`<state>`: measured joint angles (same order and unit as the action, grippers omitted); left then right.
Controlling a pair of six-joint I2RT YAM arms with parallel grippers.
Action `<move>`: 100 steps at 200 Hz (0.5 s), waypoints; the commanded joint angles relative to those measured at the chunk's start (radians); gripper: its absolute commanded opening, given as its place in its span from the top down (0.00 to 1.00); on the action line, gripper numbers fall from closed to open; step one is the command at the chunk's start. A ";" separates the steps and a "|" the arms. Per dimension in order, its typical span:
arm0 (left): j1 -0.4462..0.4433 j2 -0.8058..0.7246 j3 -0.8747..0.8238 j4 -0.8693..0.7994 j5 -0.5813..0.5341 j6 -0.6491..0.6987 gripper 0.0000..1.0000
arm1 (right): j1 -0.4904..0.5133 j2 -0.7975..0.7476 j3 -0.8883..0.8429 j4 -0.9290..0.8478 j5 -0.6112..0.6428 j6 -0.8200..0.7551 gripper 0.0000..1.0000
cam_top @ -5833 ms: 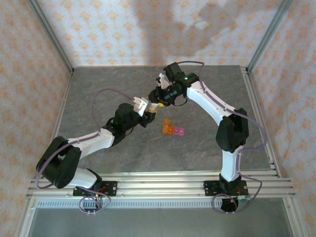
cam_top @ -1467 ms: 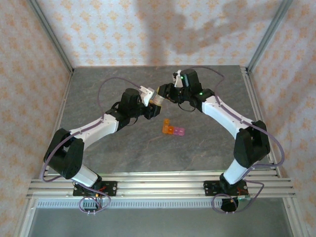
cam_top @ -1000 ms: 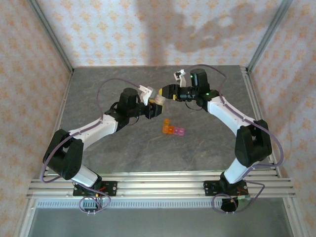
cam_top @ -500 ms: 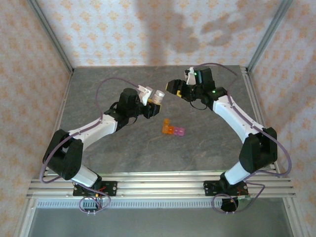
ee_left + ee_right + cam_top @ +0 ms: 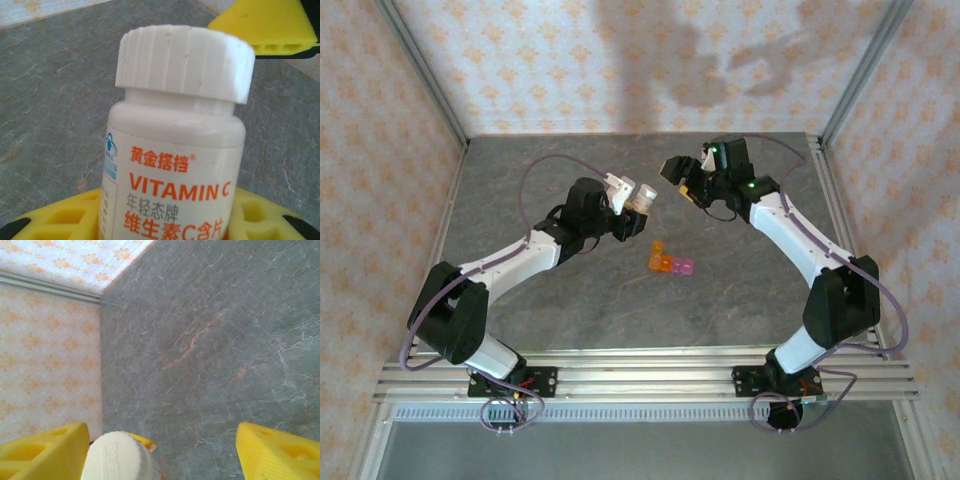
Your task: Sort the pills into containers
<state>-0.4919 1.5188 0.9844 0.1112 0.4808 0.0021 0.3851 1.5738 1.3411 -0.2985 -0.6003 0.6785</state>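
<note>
Left claw [image 5: 634, 203] squeezes bottle [image 5: 172, 165], cap [image 5: 185, 60] on, cap end aimed at 1 o'clock. Right claw [image 5: 681, 178] open, empty, near cap at its 3 o'clock. Nearest arm for twisting. Containers [image 5: 670, 264] on table [image 5: 520, 170], 5 o'clock from bottle.

1 desk [image 5: 570, 310] carries 1 strip of containers [image 5: 670, 264]. There is 1 white bottle [image 5: 172, 165] with 1 cap [image 5: 185, 62]. 2 arms: left arm [image 5: 510, 265], right arm [image 5: 790, 235]. 2 claws: left claw [image 5: 640, 197], right claw [image 5: 680, 178].
</note>
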 commanded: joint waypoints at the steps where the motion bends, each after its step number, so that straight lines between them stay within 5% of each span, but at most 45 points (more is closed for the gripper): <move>1: -0.010 0.021 0.038 -0.001 -0.011 0.023 1.00 | 0.000 0.012 -0.009 0.055 0.011 0.046 0.23; 100: -0.031 0.037 0.059 -0.005 -0.024 0.023 1.00 | 0.082 0.058 0.011 0.075 -0.009 0.046 0.28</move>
<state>-0.5121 1.5452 1.0065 0.1078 0.4774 0.0021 0.4469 1.6188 1.3411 -0.2527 -0.6025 0.7223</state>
